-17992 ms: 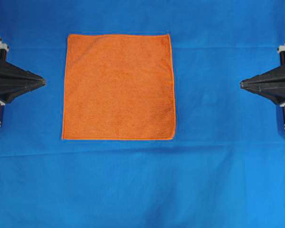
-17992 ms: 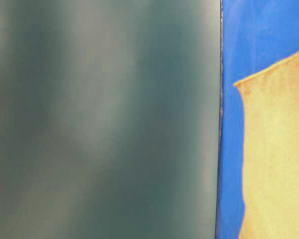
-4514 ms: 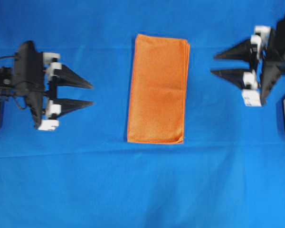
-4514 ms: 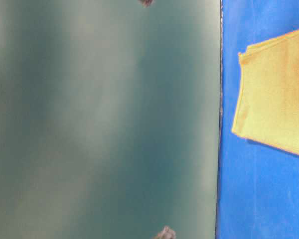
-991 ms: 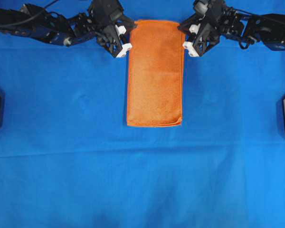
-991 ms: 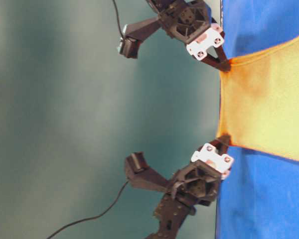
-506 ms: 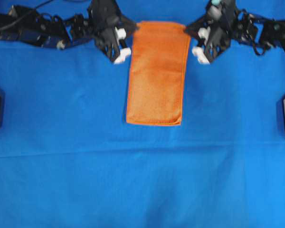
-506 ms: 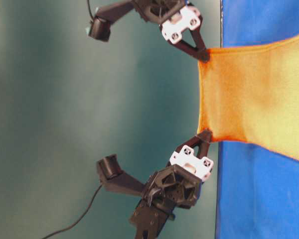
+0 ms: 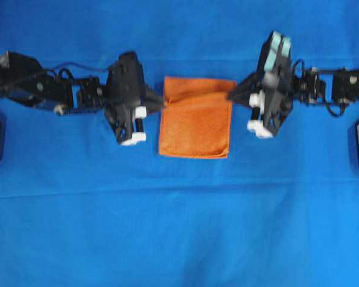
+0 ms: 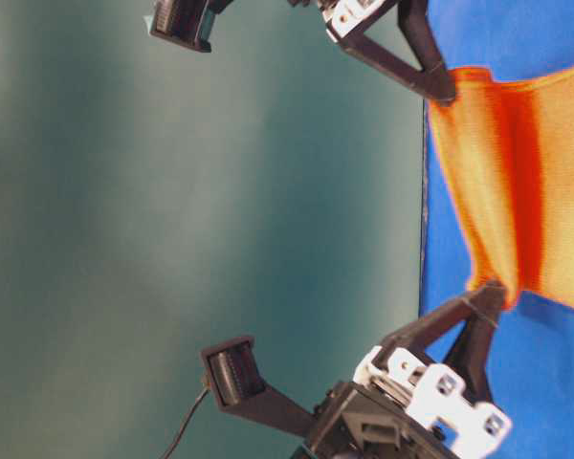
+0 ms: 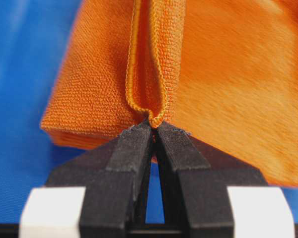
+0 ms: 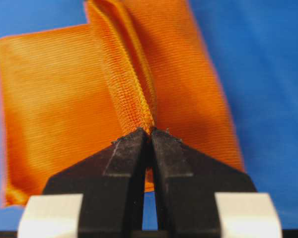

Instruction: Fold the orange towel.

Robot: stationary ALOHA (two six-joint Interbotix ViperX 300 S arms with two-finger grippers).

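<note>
On the blue table cover: the bright orange fuzzy microfibre towel [image 9: 194,128] lies near the middle, a little toward the far side, between the two arms.

Towel shape: it is a narrow strip of several layers, and its far end is lifted and carried over toward the near end, so from above it looks like a short rectangle with a raised crease across it.

Left gripper [image 9: 161,103]: the black jaws are pressed together on the left corner of the lifted end; the left wrist view shows the stitched hem pinched at the tips, with only a thin slit between the fingers [image 11: 131,148].

Right gripper [image 9: 231,95]: it is also closed tight on the right corner of the same end; the right wrist view shows the layers bunched just above the fingertips [image 12: 134,144].

Blue cloth [image 9: 179,227]: it covers the whole work surface, and nothing else rests on it.

Done, as I judge: the first fold seems finished, because the layered edges show in the wrist views. The second fold is about half way.

Left to do: lay the held end down on the near end so the edges meet, open both grippers, and take the arms away.

Risk: the two corners may come down uneven, and then the fold is crooked.
</note>
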